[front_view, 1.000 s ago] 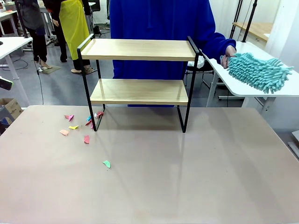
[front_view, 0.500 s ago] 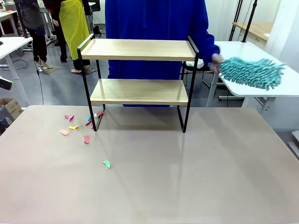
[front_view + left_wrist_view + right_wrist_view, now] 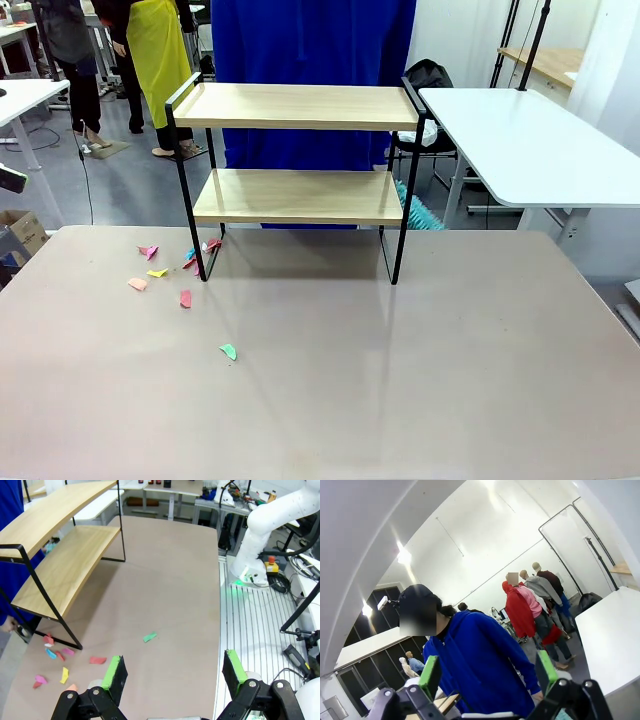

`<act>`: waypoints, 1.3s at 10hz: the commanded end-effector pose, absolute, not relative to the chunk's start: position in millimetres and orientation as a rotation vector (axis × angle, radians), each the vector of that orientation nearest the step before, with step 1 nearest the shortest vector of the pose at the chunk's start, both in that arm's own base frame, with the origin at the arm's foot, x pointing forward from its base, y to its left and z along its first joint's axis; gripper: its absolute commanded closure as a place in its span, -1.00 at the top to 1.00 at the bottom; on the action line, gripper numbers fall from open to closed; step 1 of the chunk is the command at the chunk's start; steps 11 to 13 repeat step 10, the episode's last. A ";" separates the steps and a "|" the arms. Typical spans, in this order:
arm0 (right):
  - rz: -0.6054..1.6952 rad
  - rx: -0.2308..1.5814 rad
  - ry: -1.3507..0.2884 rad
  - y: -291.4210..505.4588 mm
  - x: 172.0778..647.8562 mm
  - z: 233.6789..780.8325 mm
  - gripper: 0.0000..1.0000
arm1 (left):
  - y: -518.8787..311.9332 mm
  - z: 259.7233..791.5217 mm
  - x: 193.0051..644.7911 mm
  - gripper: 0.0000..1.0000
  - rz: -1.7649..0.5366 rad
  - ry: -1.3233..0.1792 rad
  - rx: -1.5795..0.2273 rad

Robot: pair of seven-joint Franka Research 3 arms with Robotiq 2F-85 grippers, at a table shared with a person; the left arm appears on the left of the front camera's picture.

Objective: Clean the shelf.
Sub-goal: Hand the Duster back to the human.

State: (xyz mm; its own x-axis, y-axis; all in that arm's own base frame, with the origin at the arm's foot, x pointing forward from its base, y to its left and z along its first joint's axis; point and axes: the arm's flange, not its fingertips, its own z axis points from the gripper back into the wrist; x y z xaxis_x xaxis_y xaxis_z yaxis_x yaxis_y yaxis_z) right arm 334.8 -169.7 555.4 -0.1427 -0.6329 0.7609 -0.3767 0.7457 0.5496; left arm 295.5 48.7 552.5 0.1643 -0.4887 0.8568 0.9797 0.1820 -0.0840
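Your shelf (image 3: 297, 150) stands at the far side of the table (image 3: 400, 380): two smooth, pale wooden boards in a thin black metal frame, both tiers bare. Small torn-looking paper scraps (image 3: 165, 275), pink, yellow, red and green, lie scattered on the matte beige tabletop by its left front leg. A fuzzy teal duster (image 3: 420, 212) peeks out behind the right legs. Your left pincer (image 3: 174, 672) hangs spread wide above the table; your right pincer (image 3: 487, 672) is spread too, aimed at a person in a blue hoodie (image 3: 480, 665).
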 end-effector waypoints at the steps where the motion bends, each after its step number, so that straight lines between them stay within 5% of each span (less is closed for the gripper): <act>1: -0.284 0.783 -1.776 -168.7 334.4 557.1 1.00 | 48.0 552.8 296.1 1.00 -1.223 -0.825 -0.784; 13: -0.284 0.783 -1.776 -168.7 334.4 557.1 1.00 | 48.0 552.8 296.1 1.00 -1.223 -0.825 -0.784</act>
